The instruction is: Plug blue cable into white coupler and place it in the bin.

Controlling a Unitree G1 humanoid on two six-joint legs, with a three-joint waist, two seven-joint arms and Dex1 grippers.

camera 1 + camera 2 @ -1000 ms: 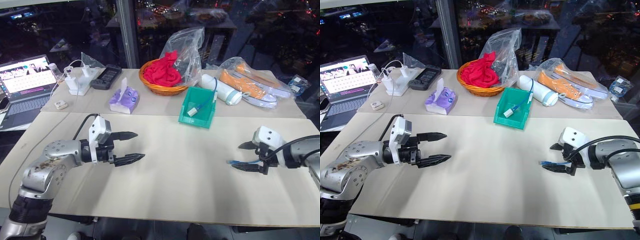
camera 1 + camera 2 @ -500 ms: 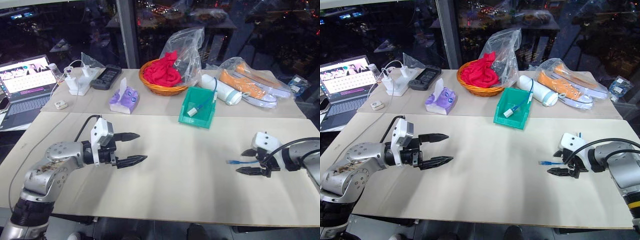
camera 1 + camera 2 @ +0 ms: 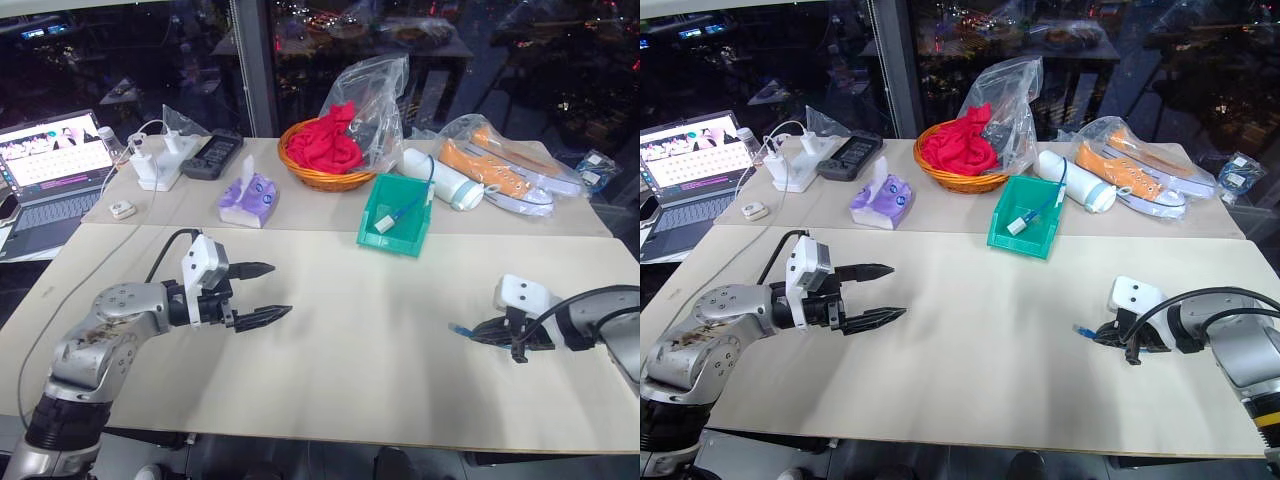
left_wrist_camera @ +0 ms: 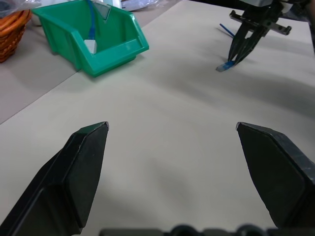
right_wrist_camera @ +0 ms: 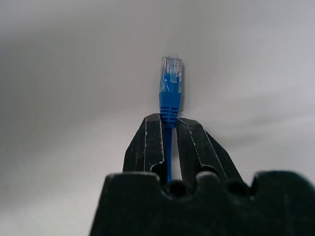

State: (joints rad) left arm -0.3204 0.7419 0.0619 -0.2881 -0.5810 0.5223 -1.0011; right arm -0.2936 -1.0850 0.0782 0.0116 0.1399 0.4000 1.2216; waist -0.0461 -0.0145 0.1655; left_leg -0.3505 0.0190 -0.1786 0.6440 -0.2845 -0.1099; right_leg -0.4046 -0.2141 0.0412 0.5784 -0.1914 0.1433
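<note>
Far L edge: laptop [image 3: 55, 160], lid up, screen lit. Next to it a white charger block [image 3: 155, 165] w/ pale cord, a small white puck [image 3: 122, 210] in front, and a black remote [image 3: 212, 155] just R of the block. Purple tissue pack [image 3: 248, 198] sits nearer the table [image 3: 350, 380] seam.

L gripper [image 3: 262, 292] hovers over the near-L part of the table, pointing R, fingers spread wide, nothing between them. L wrist view confirms: both black fingers [image 4: 74, 172] far apart, bare tabletop in the gap.

Centre back: orange basket [image 3: 325, 175] w/ red cloth [image 3: 330, 140], clear plastic bag [image 3: 380, 95] leaning over its R side. Just in front & R of it, the green bin [image 3: 395, 215]. Inside the bin: white coupler [image 3: 385, 226] near the low front, w/ a blue cable [image 3: 412, 205] running from it up & over the back wall.

R of bin: white cylinder [image 3: 440, 178] lying on its side, then orange shoes [image 3: 495, 170] in a clear bag, and a small packet [image 3: 598, 170] at far R.

R gripper [image 3: 490, 333] low over the near-R table, pointing L and angled down. Fingers pressed together, pinching a second blue cable [image 5: 170, 105] just behind its plug; the clear plug tip sticks out past the fingertips, at or just above the table surface, can't tell which. In the L wrist view the same plug [image 4: 224, 66] shows at the tip of the R gripper's closed fingers. This cable end is well apart from bin & coupler.
</note>
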